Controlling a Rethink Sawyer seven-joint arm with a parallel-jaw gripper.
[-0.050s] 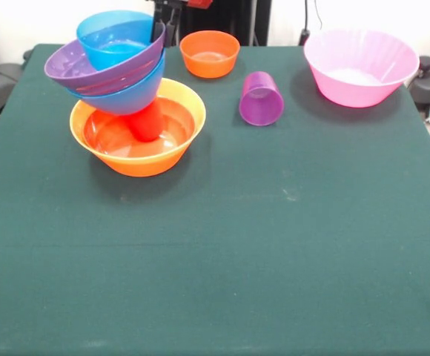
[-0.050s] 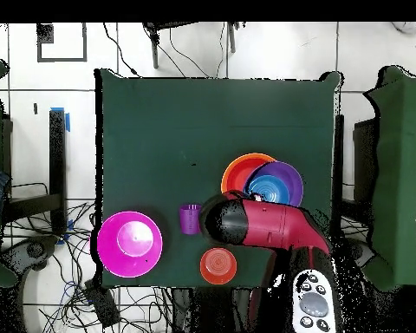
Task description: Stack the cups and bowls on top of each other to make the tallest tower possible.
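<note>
Six pieces make up the tower (image 1: pixel 126 96) I see on the green tabletop (image 1: pixel 274 245): a big orange bowl (image 1: pixel 138 152) holds a red-orange bowl and an upside-down red cup (image 1: pixel 147 122), on which a blue bowl (image 1: pixel 130 95), a purple bowl (image 1: pixel 100 68) and a small blue bowl (image 1: pixel 117 38) sit tilted. Well apart stand a small orange bowl (image 1: pixel 210 53), a purple cup (image 1: pixel 260 99) on its side, and a pink bowl (image 1: pixel 360 67). The end effector (image 1: pixel 169 13) shows behind the tower's top, and I cannot tell how it is set.

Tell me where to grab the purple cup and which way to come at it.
Probably best to come straight down and grip the purple cup across its body, one finger on each side. It lies on its side on the table, apart from the small orange bowl and the large pink bowl, so its top is free.
</note>
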